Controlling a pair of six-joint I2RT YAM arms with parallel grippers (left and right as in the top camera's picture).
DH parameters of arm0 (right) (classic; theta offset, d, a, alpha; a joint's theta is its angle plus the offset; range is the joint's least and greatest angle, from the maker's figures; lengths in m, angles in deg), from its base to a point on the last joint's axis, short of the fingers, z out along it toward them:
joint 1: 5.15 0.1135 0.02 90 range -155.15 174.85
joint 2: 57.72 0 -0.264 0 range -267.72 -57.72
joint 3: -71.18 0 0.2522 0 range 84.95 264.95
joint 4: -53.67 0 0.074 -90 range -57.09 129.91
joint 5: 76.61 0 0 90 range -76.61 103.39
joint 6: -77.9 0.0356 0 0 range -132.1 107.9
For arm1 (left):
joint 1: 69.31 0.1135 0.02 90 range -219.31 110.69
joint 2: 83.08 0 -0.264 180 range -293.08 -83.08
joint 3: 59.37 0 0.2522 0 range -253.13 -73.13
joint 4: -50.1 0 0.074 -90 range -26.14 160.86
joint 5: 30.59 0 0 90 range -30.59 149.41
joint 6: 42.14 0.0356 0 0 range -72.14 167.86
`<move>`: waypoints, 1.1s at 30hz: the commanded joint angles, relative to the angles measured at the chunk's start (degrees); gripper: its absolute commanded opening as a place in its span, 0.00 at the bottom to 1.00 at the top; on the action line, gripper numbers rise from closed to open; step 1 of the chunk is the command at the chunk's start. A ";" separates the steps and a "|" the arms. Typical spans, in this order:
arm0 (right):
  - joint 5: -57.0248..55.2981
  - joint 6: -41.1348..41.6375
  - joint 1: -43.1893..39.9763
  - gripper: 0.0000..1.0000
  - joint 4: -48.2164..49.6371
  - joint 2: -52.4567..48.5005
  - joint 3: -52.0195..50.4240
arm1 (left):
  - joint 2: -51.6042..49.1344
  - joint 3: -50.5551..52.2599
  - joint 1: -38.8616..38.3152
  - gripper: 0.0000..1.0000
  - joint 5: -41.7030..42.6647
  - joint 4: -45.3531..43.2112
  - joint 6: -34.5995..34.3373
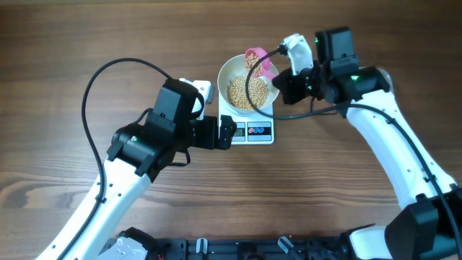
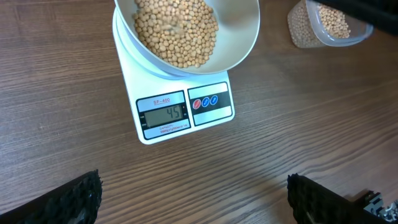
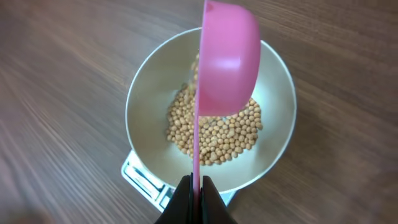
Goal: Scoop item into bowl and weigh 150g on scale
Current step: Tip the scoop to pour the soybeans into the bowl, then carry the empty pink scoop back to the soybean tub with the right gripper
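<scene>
My right gripper (image 3: 194, 186) clamped on scoop (image 3: 227, 56) handle, scoop tipped over bowl (image 3: 149, 93), frame centre, on scale (image 2: 180, 112); beans (image 3: 217, 134) inside. My left gripper (image 2: 196, 202) fully open, empty. Recommend small pours, checking display (image 2: 163, 113) between each

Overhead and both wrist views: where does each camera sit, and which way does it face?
Overhead: above the table, facing straight down; left arm and right arm flank bowl on scale.
Left wrist: facing down at the scale's display; open left pincer tips at bottom corners.
Right wrist: above the bowl, facing down along the pink scoop in the shut right pincer.
Shared: bowl of beans, all three.
</scene>
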 commanded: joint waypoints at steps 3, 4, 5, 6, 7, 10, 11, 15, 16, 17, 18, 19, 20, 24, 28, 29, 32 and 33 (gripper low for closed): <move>-14.14 -6.49 6.21 0.04 0.04 1.49 0.48 | -0.20 -1.01 -0.26 1.00 0.31 -0.13 0.31; -16.41 -6.67 6.91 0.04 0.09 1.49 0.48 | -0.20 -1.01 -0.26 1.00 0.31 -0.13 0.31; -19.28 -6.69 7.50 0.04 -0.02 1.49 0.48 | -0.20 -1.01 -0.26 1.00 0.31 -0.13 0.31; -20.39 -6.86 7.69 0.04 -0.11 1.49 0.48 | -0.20 -1.01 -0.26 1.00 0.31 -0.13 0.31; -21.24 -7.65 7.91 0.04 -0.22 1.55 0.48 | -0.20 -1.01 -0.26 1.00 0.33 -0.13 0.31; -21.22 -8.55 8.00 0.04 -0.13 2.84 0.48 | -0.20 -1.01 -0.26 1.00 0.31 -0.13 0.33; -21.24 -8.61 8.00 0.04 0.04 3.67 0.48 | -0.20 -1.01 -0.26 1.00 0.31 -0.13 0.31; -21.22 -11.13 8.20 0.04 0.07 8.22 0.48 | -0.20 -1.01 -0.26 1.00 0.31 -0.13 0.31; -20.98 -11.06 8.22 0.04 -0.02 8.87 0.48 | -0.20 -1.01 -0.26 1.00 0.31 -0.13 0.31; -20.74 -11.08 8.22 0.04 -0.63 8.87 0.48 | -0.20 -1.01 -0.26 1.00 0.31 -0.13 0.31; -20.79 -11.30 8.22 0.04 -1.36 8.63 0.46 | -0.20 -1.01 -0.26 1.00 0.31 -0.13 0.31; -20.76 -12.20 8.22 0.04 -1.79 8.41 0.46 | -0.20 -1.01 -0.26 1.00 0.31 -0.13 0.33; -21.03 -12.70 8.22 0.04 -1.86 8.11 0.46 | -0.20 -1.01 -0.26 1.00 0.31 -0.13 0.31; -22.95 -15.28 9.42 0.04 -1.62 5.51 0.46 | -0.20 -1.01 -0.26 1.00 0.31 -0.13 0.31; -29.18 -15.50 14.75 0.04 -1.03 5.03 0.46 | -0.20 -1.01 -0.26 1.00 0.31 -0.13 0.31; -30.82 -15.30 14.86 0.04 -0.96 4.83 0.46 | -0.20 -1.01 -0.26 1.00 0.31 -0.13 0.31; -31.52 -13.92 14.86 0.04 -1.11 4.92 0.46 | -0.20 -1.01 -0.26 1.00 0.31 -0.13 0.31; -31.47 -11.74 14.86 0.04 -0.92 5.29 0.48 | -0.20 -1.01 -0.26 1.00 0.31 -0.13 0.31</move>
